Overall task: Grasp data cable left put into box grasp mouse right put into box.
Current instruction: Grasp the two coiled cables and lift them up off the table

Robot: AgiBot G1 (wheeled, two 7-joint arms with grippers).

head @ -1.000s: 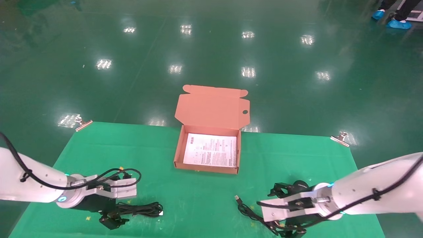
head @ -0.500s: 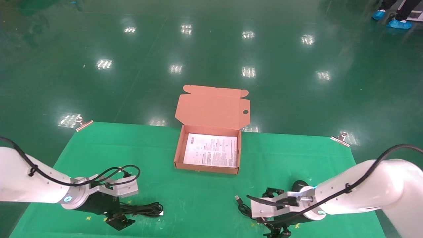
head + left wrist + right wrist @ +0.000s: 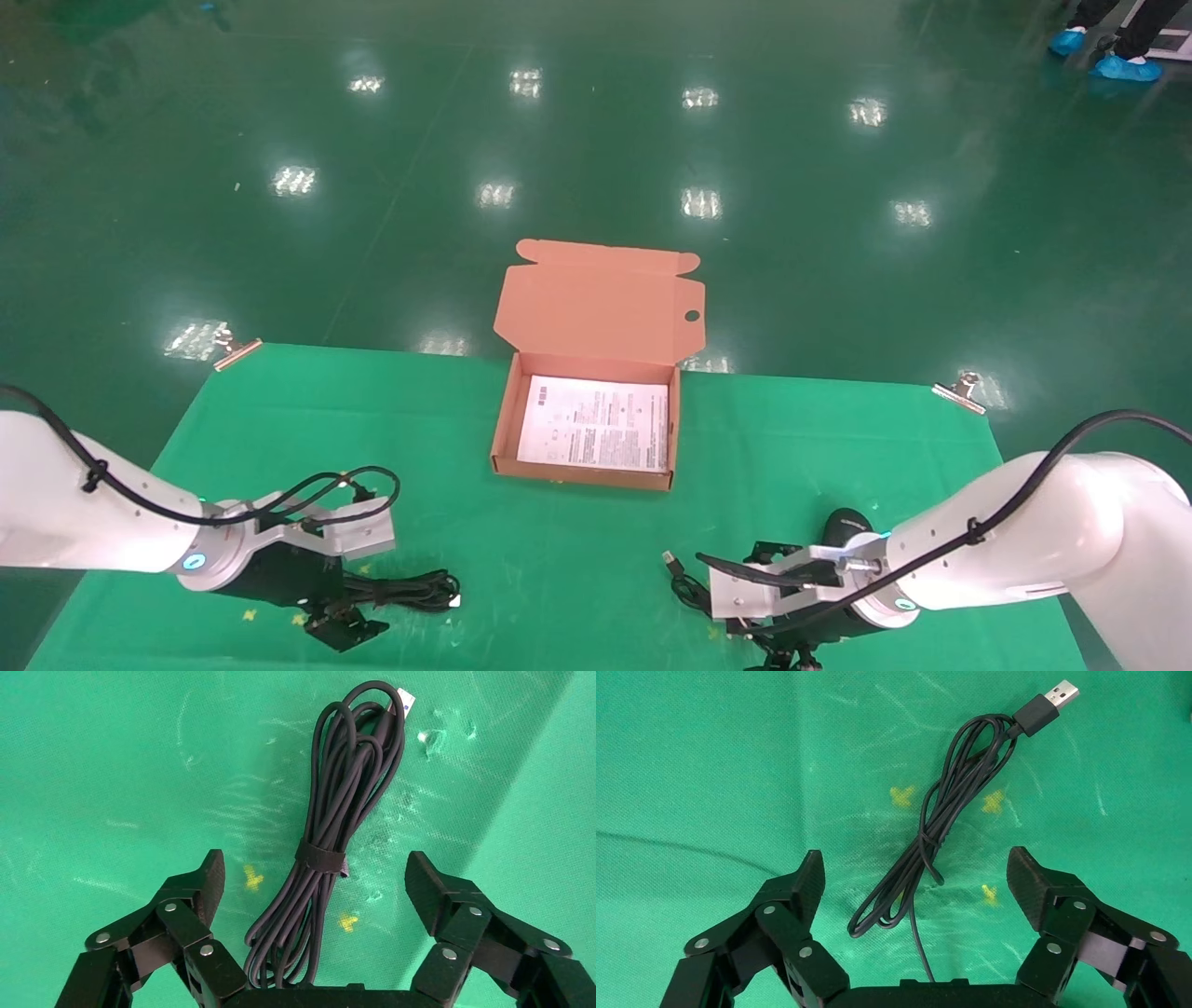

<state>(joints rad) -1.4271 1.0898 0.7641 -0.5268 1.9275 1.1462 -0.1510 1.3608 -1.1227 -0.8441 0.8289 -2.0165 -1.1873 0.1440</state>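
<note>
The left end effector point(image 3: 313, 881) hangs low over the near left of the green tabletop point(image 3: 279, 419), its black fingers point(image 3: 204, 881) spread wide on either side of the data cable point(image 3: 337, 832), gripping nothing; the cable lies flat in a long bundle of loops cinched by a dark strap, its small silvery plug tip pointing away from the fingers. On the near right, the right end effector point(image 3: 916, 878) is just as wide open and empty above the mouse's thin black cord point(image 3: 940, 825), which lies loosely folded with its USB plug point(image 3: 1053, 700) at the far end. The mouse point(image 3: 843, 525) itself, a small black oval, sits on the cloth just behind the right wrist. Between the two arms and farther back stands the salmon-orange box point(image 3: 507, 410), flap lid raised with a round hole near its edge; the white sheet on its floor carries dense print too small to read
</note>
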